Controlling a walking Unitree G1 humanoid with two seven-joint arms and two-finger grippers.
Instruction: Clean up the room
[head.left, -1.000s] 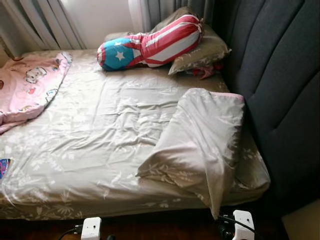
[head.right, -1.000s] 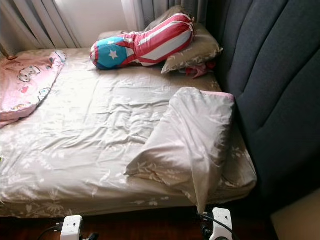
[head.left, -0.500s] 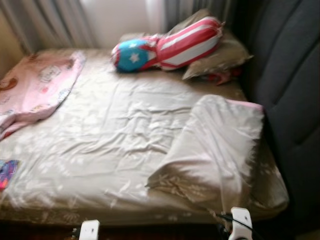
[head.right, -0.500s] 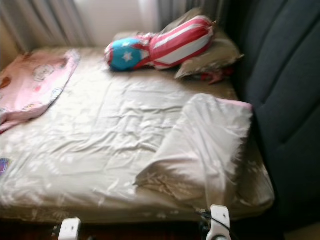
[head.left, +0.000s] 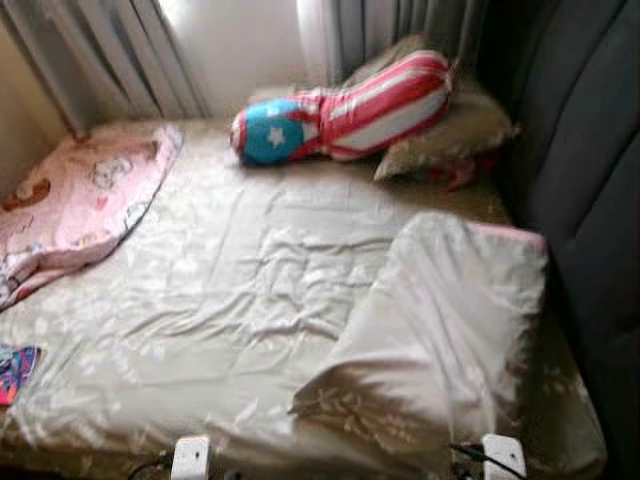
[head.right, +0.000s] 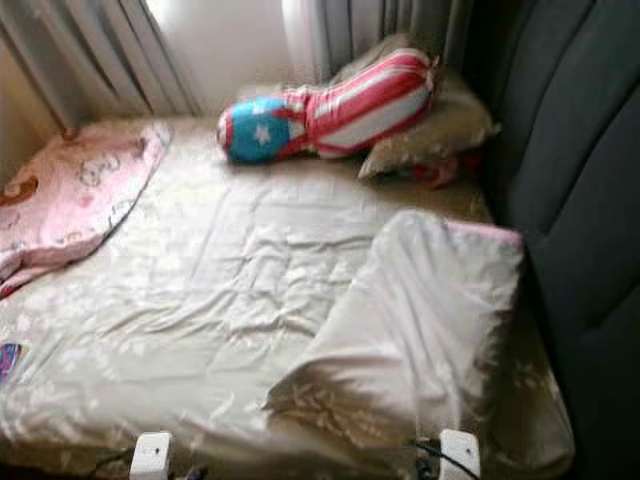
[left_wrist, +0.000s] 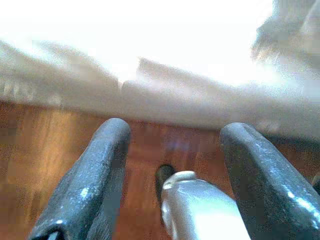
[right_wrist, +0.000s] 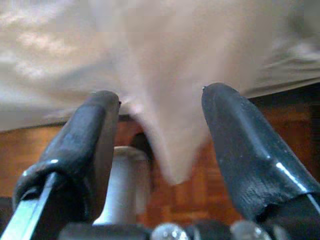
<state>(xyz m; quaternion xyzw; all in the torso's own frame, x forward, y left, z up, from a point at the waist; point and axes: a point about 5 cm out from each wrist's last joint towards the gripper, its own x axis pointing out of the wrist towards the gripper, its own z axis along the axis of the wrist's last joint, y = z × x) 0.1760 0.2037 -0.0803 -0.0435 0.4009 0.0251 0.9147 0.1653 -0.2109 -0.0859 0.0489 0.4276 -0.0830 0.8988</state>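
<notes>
- a bed (head.left: 230, 300) with a wrinkled beige floral sheet lies ahead, a dark padded headboard (head.left: 590, 150) along its right side and grey curtains (head.left: 110, 50) at the far end.
- a large beige pillow (head.left: 440, 330) lies askew at the near right corner of the bed, a pink edge showing on its far side – one corner droops over the mattress edge.
- at the far end, a red, white and blue striped bolster with a star (head.left: 340, 105) rests on a second beige pillow (head.left: 450, 130).
- a pink printed blanket (head.left: 70, 200) is bunched along the left side; a small colourful item (head.left: 15, 357) sits at the near left edge, too blurred to identify.
- left gripper (left_wrist: 172, 150): fingers spread with nothing between them, low over the wooden floor (left_wrist: 45, 150) before the bed's edge.
- right gripper (right_wrist: 160, 135): fingers spread, the hanging pillow corner (right_wrist: 170, 125) dangling between them – contact cannot be told.
</notes>
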